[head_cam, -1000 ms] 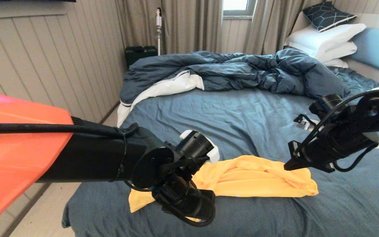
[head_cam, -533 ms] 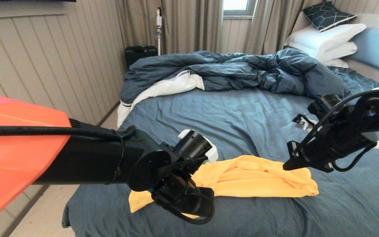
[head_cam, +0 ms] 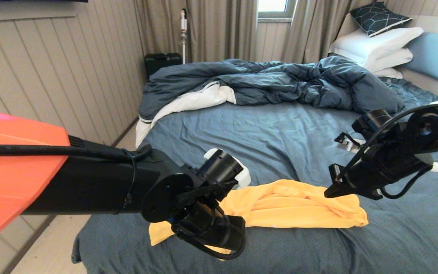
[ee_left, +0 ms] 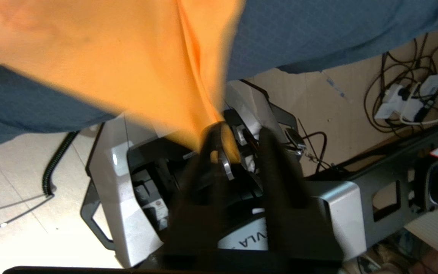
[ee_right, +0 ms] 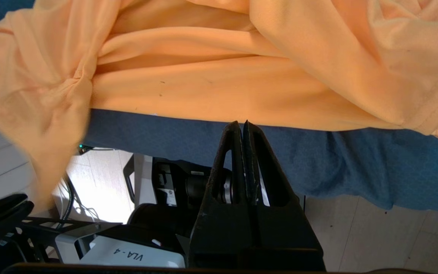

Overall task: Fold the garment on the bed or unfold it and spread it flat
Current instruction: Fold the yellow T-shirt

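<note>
Count: one yellow-orange thin-fabric T-shirt (head_cam: 291,205); one rumpled dark blue duvet (head_cam: 272,82); three stacked white pillows (head_cam: 378,49); one dark patterned cushion (head_cam: 378,17); two black grippers.

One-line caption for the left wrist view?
Left gripper pinches a corner of the yellow-orange garment, fabric stretching up from it over the bed edge.

Readable text: one marking, on the robot's own body.

"VLA-4" stands in dark letters on a white panel (ee_right: 139,257) of the robot base, upside down in the right wrist view, at about 7 o'clock. The left wrist view shows part of it, "VLA" (ee_left: 247,240), at 6 o'clock. Nothing else is legible.
</note>
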